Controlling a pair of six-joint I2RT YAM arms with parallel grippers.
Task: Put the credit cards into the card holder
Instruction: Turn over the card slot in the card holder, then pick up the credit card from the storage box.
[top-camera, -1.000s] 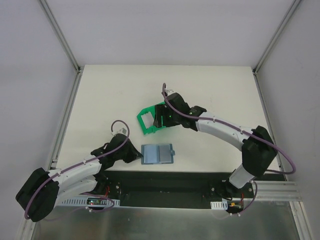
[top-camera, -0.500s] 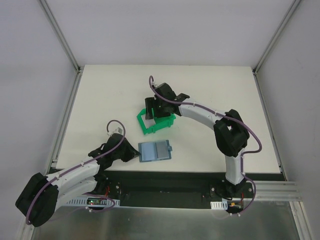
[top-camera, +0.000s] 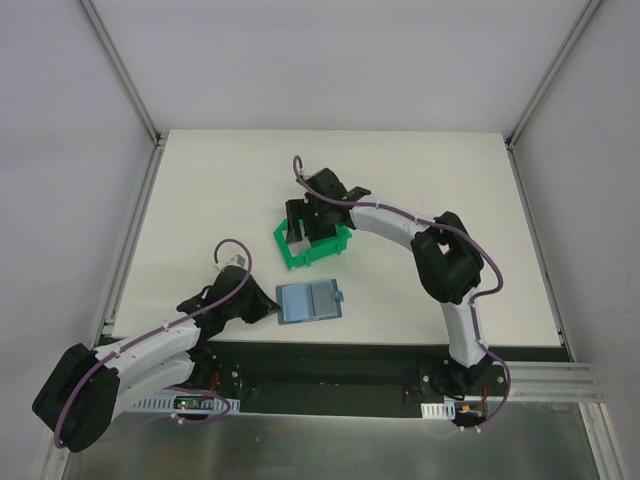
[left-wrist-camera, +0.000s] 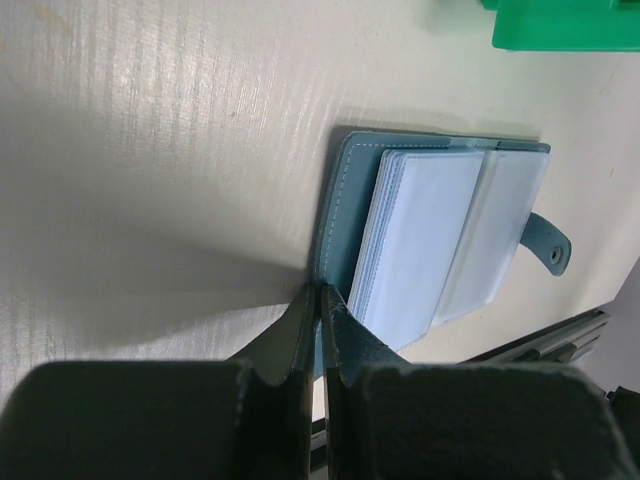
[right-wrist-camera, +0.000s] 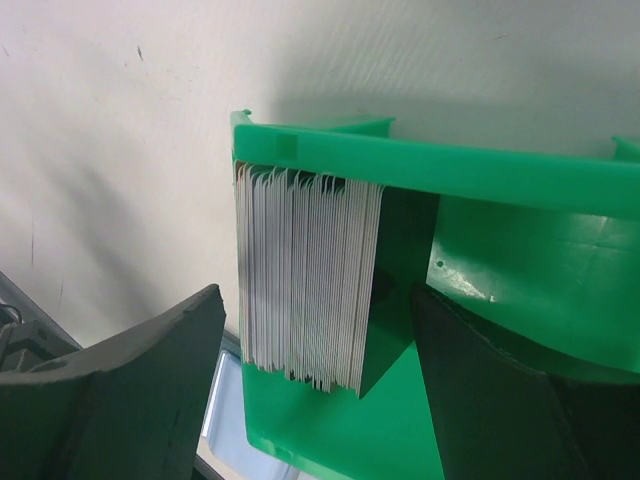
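The card holder (top-camera: 311, 302) lies open on the table, teal outside and pale blue with clear pockets inside (left-wrist-camera: 440, 240). My left gripper (top-camera: 262, 312) is shut on the card holder's left cover edge (left-wrist-camera: 320, 298). The credit cards (right-wrist-camera: 305, 280) stand on edge as a pale grey-white stack at one end of a green plastic bin (right-wrist-camera: 450, 170). The stack also shows in the top view (top-camera: 297, 232). My right gripper (right-wrist-camera: 320, 340) is open above the bin, with one finger on each side of the stack. No tan-gold or dark card can be told apart.
The green bin (top-camera: 315, 243) sits mid-table, just behind the card holder; its corner shows in the left wrist view (left-wrist-camera: 565, 25). The card holder's snap tab (left-wrist-camera: 548, 242) points to the right. The black base strip (top-camera: 330, 362) runs along the near edge.
My right gripper has swung left and now hangs over the card stack in the bin. The left gripper and the card holder have shifted slightly left.
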